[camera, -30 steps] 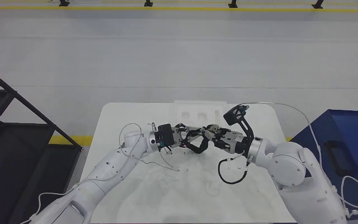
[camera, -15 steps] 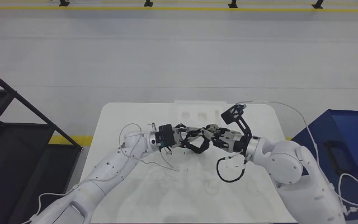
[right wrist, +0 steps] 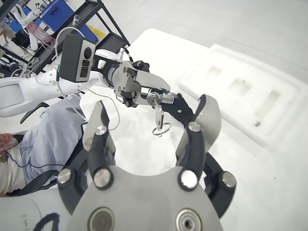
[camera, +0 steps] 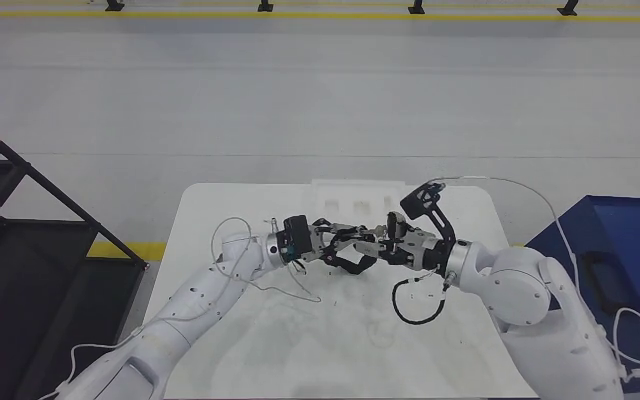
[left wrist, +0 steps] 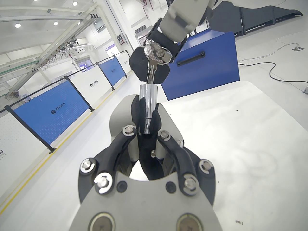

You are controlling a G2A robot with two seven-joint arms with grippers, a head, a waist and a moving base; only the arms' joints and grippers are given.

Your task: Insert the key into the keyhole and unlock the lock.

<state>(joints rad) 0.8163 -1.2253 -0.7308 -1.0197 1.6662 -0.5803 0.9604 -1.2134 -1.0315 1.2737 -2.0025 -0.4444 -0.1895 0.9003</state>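
Left gripper [left wrist: 145, 112] is clamping the chrome lock [left wrist: 148, 94] above the table, and the key [right wrist: 159, 116] is sitting in its keyhole. Right gripper [right wrist: 154, 106] is standing spread around the key head, seemingly not gripping it. The unlocking turn is looking undone.

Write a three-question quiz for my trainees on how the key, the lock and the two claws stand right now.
1. True or false: the key is pushed into the lock.
2. Fill in the gap: the right claw stands ____ (open or shut), one finger on either side of the key.
3. What grips the lock?
A) the left claw
B) the right claw
C) nothing, it lies on the table

Key: 1 true; 2 open; 3 A.
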